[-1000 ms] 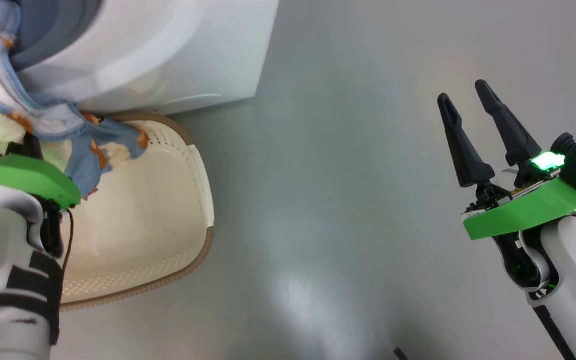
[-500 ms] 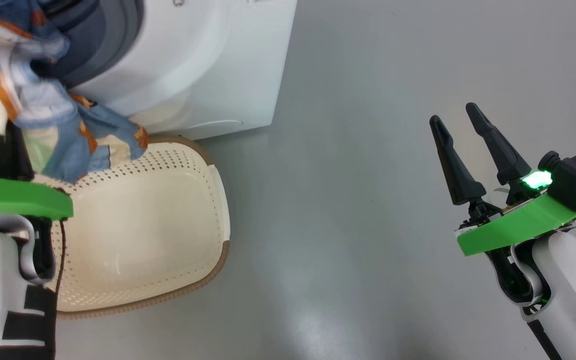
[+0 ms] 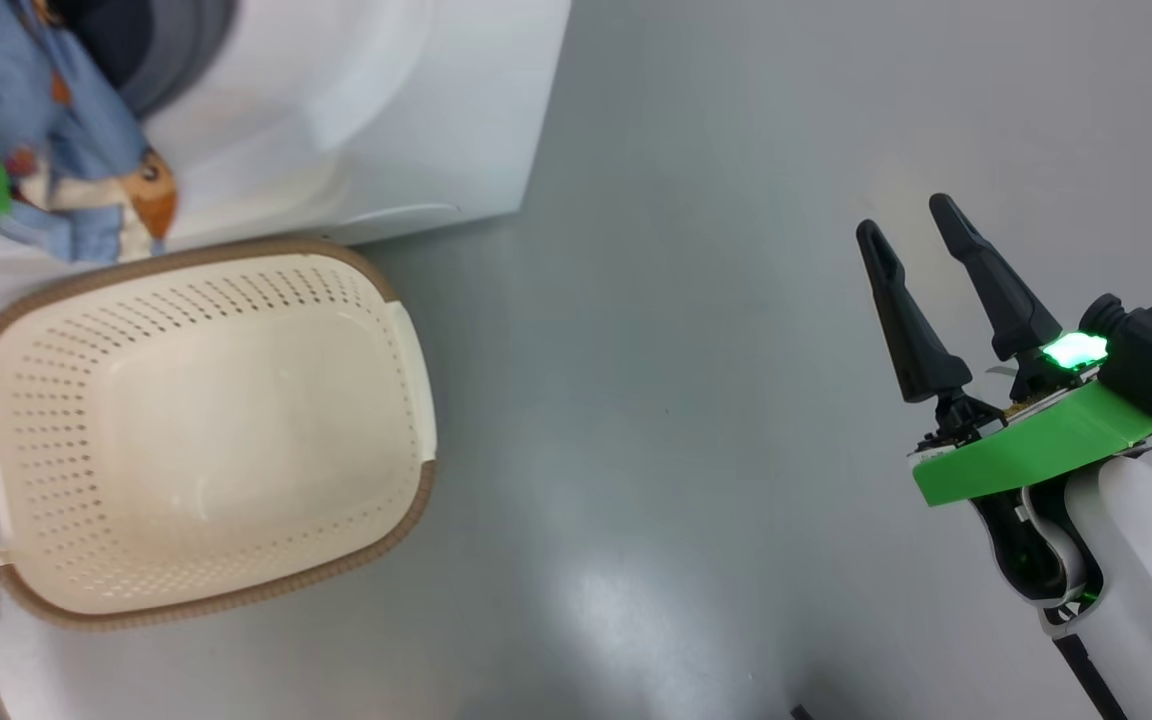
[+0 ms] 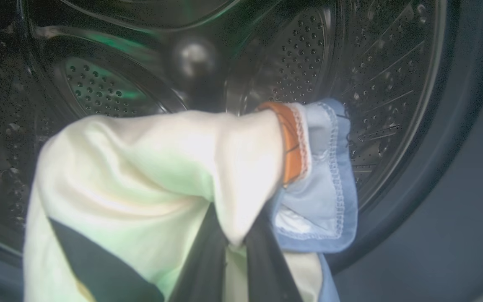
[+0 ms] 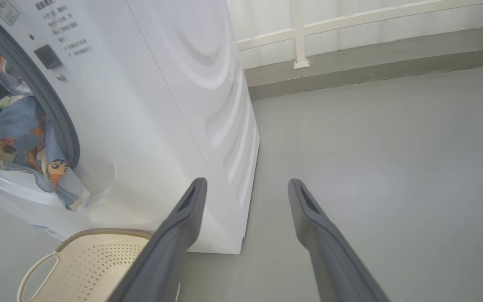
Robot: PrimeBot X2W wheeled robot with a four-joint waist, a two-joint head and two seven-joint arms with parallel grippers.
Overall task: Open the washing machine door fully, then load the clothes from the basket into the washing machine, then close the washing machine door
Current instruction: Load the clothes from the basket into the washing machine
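Clothes (image 4: 162, 167), blue cartoon-print and cream: my left gripper (image 4: 235, 239) is clamping them at perforated steel drum's (image 4: 371, 63) rim; right gripper (image 3: 903, 214) is gaping over grey floor (image 3: 686, 350).

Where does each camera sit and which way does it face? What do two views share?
Head view: on the head, looking down at basket, floor, washing machine; right end effector open.
Left wrist view: on that wrist, facing into the drum; left end effector shut on the clothes.
Right wrist view: on that wrist, facing the washing machine's side and floor; own fingers apart.
Shared: head and right wrist views both show the basket and clothes.
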